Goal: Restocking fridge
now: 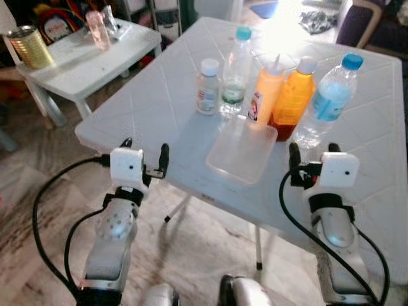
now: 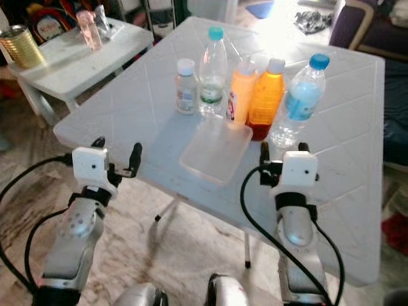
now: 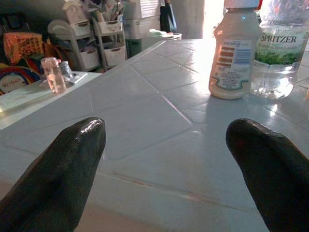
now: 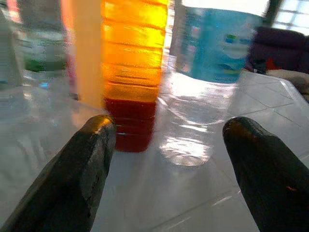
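Strong daylight from behind blows out the far worktop into glare; bottles cast shadows forward, and the right wrist view is softly blurred.

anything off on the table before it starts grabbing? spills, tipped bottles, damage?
Nothing stands out. All five bottles stand upright in a row on the white table, caps on, from the small white bottle to the blue-capped water bottle. The clear tray lies flat before them. No spill visible. Left pincer and right pincer open.

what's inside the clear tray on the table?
Nothing visible inside the clear tray; the white table shows through it. Its far edge sits near the orange bottle, whether touching is unclear.
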Available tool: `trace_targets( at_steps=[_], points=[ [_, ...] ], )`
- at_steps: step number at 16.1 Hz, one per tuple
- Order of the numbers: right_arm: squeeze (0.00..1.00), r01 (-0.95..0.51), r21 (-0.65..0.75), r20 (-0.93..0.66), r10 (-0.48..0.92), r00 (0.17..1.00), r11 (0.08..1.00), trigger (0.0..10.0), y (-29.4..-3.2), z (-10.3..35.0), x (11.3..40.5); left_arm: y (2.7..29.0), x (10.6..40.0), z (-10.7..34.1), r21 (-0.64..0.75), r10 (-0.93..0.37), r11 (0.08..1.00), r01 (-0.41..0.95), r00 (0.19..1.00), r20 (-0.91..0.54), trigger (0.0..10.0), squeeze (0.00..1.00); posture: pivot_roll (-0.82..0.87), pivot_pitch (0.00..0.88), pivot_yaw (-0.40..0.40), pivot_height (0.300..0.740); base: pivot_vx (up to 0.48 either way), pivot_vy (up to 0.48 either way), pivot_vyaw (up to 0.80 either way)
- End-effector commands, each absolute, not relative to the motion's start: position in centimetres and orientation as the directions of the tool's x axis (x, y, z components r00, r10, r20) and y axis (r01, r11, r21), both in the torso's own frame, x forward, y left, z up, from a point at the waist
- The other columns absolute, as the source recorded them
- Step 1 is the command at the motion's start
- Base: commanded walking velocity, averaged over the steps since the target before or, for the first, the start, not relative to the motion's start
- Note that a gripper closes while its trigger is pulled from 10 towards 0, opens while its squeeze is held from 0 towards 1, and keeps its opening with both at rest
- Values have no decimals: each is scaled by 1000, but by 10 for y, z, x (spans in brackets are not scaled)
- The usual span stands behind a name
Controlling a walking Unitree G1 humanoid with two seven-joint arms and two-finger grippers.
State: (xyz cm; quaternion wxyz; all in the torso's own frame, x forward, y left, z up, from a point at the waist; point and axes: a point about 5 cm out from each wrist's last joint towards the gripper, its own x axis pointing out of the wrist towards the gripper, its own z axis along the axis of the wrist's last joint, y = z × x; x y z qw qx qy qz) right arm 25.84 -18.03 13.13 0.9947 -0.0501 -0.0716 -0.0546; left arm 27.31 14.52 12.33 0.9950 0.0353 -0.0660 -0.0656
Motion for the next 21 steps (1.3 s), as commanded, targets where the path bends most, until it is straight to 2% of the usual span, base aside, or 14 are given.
trace_targets(
  at_steps=[1,4,5,6,7,9,11,14,19,20,21],
  points=[
    [0,115,-89,164,-99,982,989,10000,-178,134,257,149,271,123,85,-127,989,117,984,124,10000,0,84,124,13,740,0,0,0],
    [0,112,-57,163,-102,981,992,10000,-177,134,256,149,272,123,88,-131,989,121,983,125,10000,0,84,122,14,740,0,0,0],
    [0,70,90,92,-78,993,994,10000,-172,125,257,149,273,123,90,-135,988,124,983,126,10000,0,85,121,17,740,0,0,0],
    [0,-21,157,95,6,995,987,10000,-160,125,256,148,273,123,90,-140,988,129,982,126,10000,0,83,119,18,740,0,0,0],
    [0,-68,167,109,51,993,984,10000,-153,127,257,147,273,124,89,-144,987,133,981,127,10000,0,83,119,18,740,0,0,0],
    [0,-141,284,106,115,988,948,10000,-140,130,258,146,274,124,88,-148,987,138,981,129,10000,0,87,121,15,740,0,0,0],
    [0,-185,315,92,164,982,931,10000,-136,128,257,144,273,124,86,-151,986,140,980,132,10000,0,89,122,13,740,0,0,0],
    [0,-218,470,20,237,971,855,10000,-129,115,253,143,272,124,88,-160,985,149,978,131,10000,0,89,120,10,740,0,0,0],
    [0,-230,534,-11,279,960,813,10000,-130,110,249,140,275,125,86,-166,984,155,976,139,10000,0,81,121,7,740,0,0,0],
    [0,-239,567,-15,300,954,788,4314,-129,110,250,139,274,125,86,-171,983,160,975,139,10000,0,83,122,7,740,0,0,0],
    [0,-249,588,-13,317,948,770,549,-127,110,251,139,274,125,86,-172,983,162,975,139,10000,0,84,122,8,740,0,0,0]
  ],
)
